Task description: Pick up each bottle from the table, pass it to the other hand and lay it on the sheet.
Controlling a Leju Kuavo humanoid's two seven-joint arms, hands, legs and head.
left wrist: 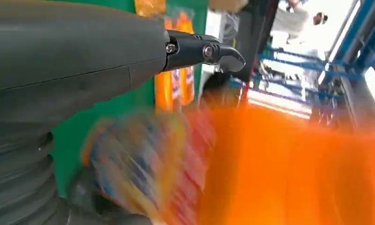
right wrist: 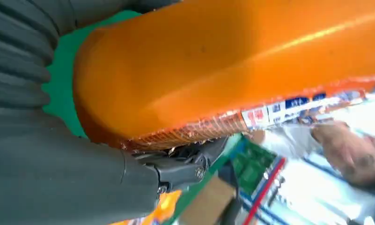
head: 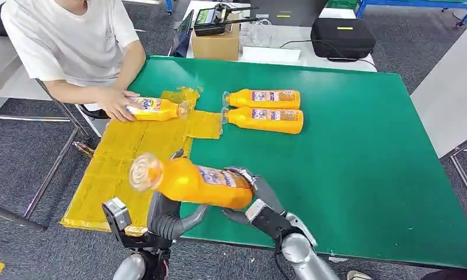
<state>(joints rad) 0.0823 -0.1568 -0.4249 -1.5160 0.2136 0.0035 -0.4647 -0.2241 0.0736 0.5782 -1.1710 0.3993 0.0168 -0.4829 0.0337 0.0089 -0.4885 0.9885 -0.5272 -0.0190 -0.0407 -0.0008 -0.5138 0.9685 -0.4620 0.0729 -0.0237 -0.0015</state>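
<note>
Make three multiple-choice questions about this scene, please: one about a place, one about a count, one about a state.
1. Where does the person's hand rest?
A. on a bottle on the yellow sheet
B. on the cardboard box
C. on the black case

2. How many orange bottles lie on the bare green table?
A. none
B. two
C. five

3. The raised bottle is
A. standing upright on the table
B. held off the table between both robot hands
C. lying on the floor

Answers: 1 A, the hand lies on the bottle on the sheet. 2 B, a pair lies side by side. 3 B, left hand and right hand are at it.

Orange bottles w/ multicolour labels, yellow sheet, green table.
</note>
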